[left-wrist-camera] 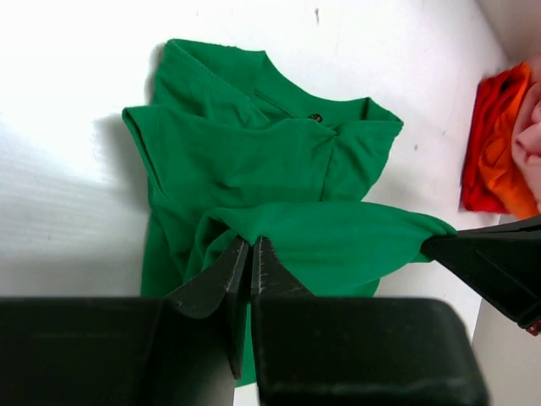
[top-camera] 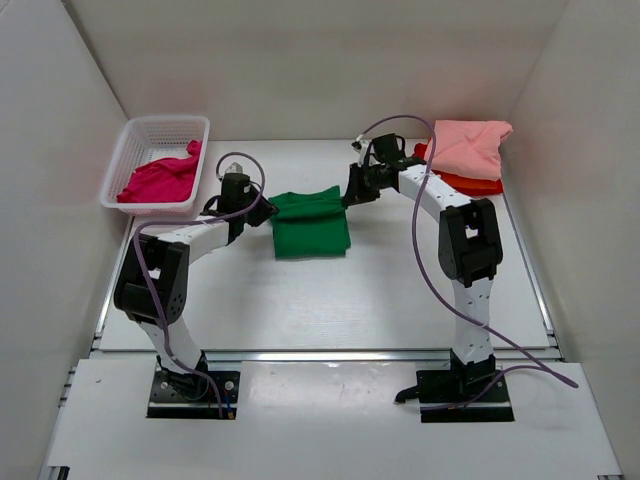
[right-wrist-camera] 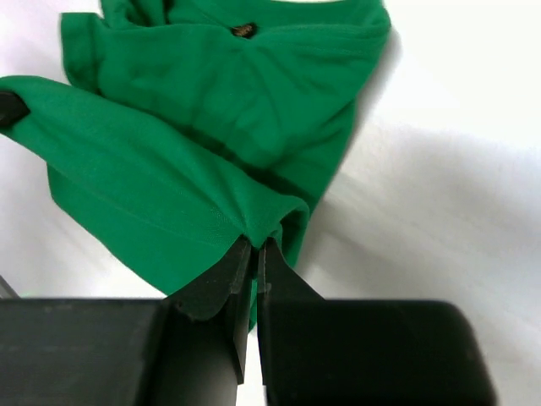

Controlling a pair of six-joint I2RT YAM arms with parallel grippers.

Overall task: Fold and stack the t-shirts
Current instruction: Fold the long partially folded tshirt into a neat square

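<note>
Left gripper (left-wrist-camera: 251, 246) is closed to a hairline on one end of a raised fold of the green t-shirt (top-camera: 310, 225), and the right gripper (right-wrist-camera: 254, 246) is closed slightly less far on the opposite end of that fold. Between the two holds the cloth runs as a lightly stretched band, lifted clear of the layers beneath. The rest of the garment lies on the table (top-camera: 350, 300) midway between the arms, partly folded, with the collar and its small label facing up. A magenta t-shirt (top-camera: 160, 180) sits crumpled in the white basket (top-camera: 135, 140) at the far left. At the far right a folded salmon pink t-shirt (top-camera: 470, 145) rests on top of an orange-red t-shirt (left-wrist-camera: 507, 161) and a red t-shirt (left-wrist-camera: 478, 169). Assessment: the fabric is light, limp and non-fragile. It offers no stiffness of its own, so any unsupported span will sag and any released edge will drop where it hangs. Each bite is small and taken at the very fingertips, so uneven pulling by either arm could draw the cloth out. Recommended holds are the two outer corners of a fold, pinched through every layer, with both arms kept level so the crease lands straight.
</note>
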